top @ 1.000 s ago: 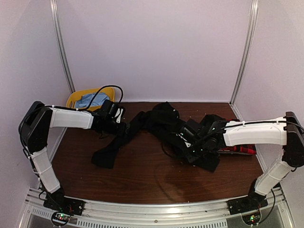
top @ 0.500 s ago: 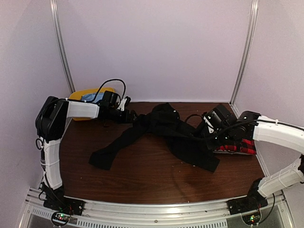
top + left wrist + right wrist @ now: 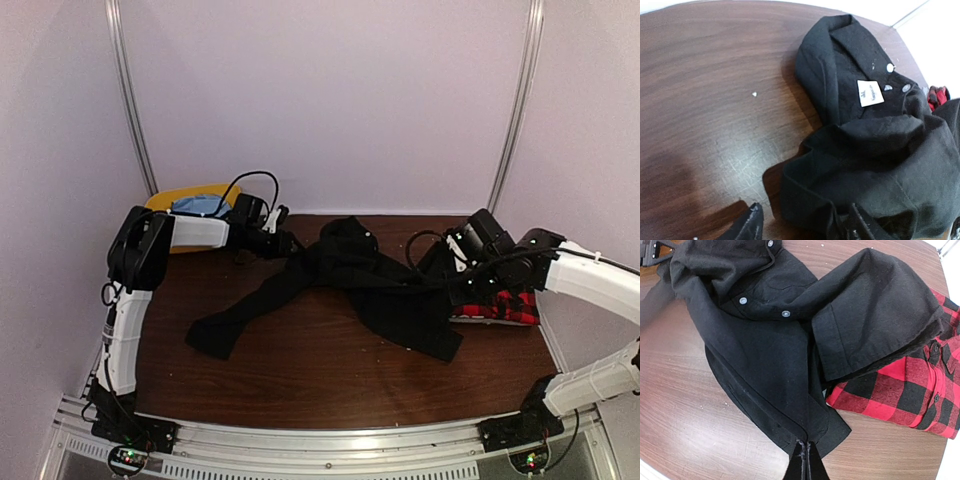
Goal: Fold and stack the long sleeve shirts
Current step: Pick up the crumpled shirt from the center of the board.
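The black long sleeve shirt lies crumpled across the middle of the table, one sleeve trailing to the front left. Its collar, white label and buttons show in the left wrist view. My left gripper is at the shirt's back-left edge, its jaws apart around a fold of black cloth. My right gripper is shut, pinching the black shirt's lower edge near the right side. The red-and-black plaid shirt lies folded at the far right, partly under the black one.
A yellow bin holding blue cloth stands on the table's back-left corner. White walls and metal posts close in the table on three sides. Bare brown tabletop shows at the front.
My right gripper has moved to the right and back. My left arm has swung toward the back right, and its jaws have narrowed around the cloth.
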{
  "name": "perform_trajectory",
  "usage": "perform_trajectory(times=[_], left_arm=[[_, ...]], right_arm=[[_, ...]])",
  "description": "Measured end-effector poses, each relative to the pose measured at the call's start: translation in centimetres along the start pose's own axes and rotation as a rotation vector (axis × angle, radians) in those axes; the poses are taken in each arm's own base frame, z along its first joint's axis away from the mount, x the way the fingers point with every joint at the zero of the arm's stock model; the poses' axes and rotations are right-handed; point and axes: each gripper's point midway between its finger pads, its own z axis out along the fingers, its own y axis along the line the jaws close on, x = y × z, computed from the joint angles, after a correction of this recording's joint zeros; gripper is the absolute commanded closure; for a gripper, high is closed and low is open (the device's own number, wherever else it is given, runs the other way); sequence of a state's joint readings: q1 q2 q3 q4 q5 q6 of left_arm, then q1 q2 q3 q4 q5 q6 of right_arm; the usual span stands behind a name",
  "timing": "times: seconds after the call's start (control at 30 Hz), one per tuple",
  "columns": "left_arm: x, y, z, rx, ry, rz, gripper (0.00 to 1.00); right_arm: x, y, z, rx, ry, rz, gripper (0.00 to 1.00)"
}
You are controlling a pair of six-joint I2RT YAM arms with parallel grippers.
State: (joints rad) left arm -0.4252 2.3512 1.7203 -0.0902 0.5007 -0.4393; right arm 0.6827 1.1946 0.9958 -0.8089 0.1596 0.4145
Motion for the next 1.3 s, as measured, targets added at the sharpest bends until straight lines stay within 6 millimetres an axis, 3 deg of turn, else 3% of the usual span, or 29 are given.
perform_trajectory(times=[0.27, 0.4, 0.5, 0.6, 0.67, 0.83, 0.97, 1.1, 1.3], left_arm=[[0.6, -0.6, 0.3, 0.049, 0.027, -0.007, 1.00], [1.3, -1.0, 0.0, 0.072, 0.041, -0.004, 1.00], [2.4, -1.2, -1.6, 0.067, 0.053, -0.016, 1.00], [2.5, -1.9, -5.1, 0.056, 0.032, -0.041, 1.00], [1.3, -3.0, -8.5, 0.053, -0.023, -0.044, 1.00], [-4.8, -8.1, -19.1, 0.047, -0.272, 0.035, 1.00], [-7.9, -12.2, -26.3, 0.046, -0.443, 0.115, 1.00], [-7.9, -13.8, -29.8, 0.033, -0.515, 0.139, 1.00], [-6.8, -12.7, -31.4, -0.052, -0.517, 0.099, 1.00]], right_arm=[[0.4, -0.9, 0.3, 0.005, 0.006, 0.015, 1.00], [0.3, -1.4, 0.4, 0.008, 0.005, 0.020, 1.00], [0.1, -1.7, 0.3, 0.013, -0.004, 0.030, 1.00], [-0.3, -2.1, 0.2, 0.019, -0.013, 0.037, 1.00], [-1.2, -2.2, -0.2, 0.017, -0.032, 0.037, 1.00], [-5.5, -1.3, -1.9, -0.016, -0.133, 0.033, 1.00], [-8.5, -0.3, -3.1, -0.053, -0.205, 0.018, 1.00], [-9.4, 0.7, -3.5, -0.100, -0.234, -0.009, 1.00], [-11.2, 1.0, -4.7, -0.118, -0.274, -0.038, 1.00]])
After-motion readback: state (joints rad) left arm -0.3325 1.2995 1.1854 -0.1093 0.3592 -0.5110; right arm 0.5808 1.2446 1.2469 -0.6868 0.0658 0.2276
